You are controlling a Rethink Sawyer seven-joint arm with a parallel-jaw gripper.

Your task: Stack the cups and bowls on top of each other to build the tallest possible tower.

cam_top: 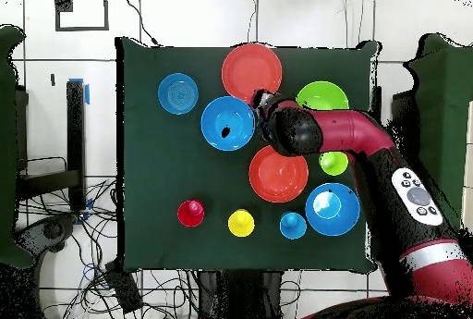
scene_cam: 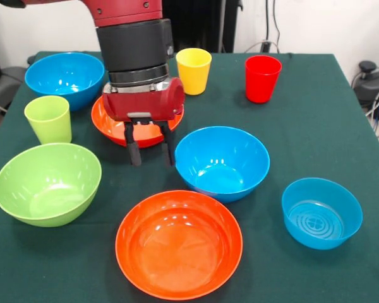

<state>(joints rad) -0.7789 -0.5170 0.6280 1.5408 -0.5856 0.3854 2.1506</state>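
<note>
My gripper (scene_cam: 150, 150) is open and empty, hanging low over the cloth between the far orange bowl (scene_cam: 111, 126) and the middle deep blue bowl (scene_cam: 221, 161). In the overhead view the gripper (cam_top: 262, 119) is beside that blue bowl (cam_top: 226, 123). All bowls and cups stand apart; nothing is stacked. Near orange bowl (scene_cam: 179, 243), lime green bowl (scene_cam: 47, 183), green cup (scene_cam: 48, 118), far blue bowl (scene_cam: 66, 79), small blue bowl (scene_cam: 321, 211), yellow cup (scene_cam: 193, 69) and red cup (scene_cam: 262, 77) are upright. The blue cup (cam_top: 293, 226) shows only overhead; the arm hides it in the front view.
Everything stands on a dark green cloth-covered table (scene_cam: 328, 132). The arm (cam_top: 369, 144) reaches in from the overhead view's lower right, over the green cup (cam_top: 333, 163). Cables and equipment lie on the floor beyond the table edges (cam_top: 83, 232).
</note>
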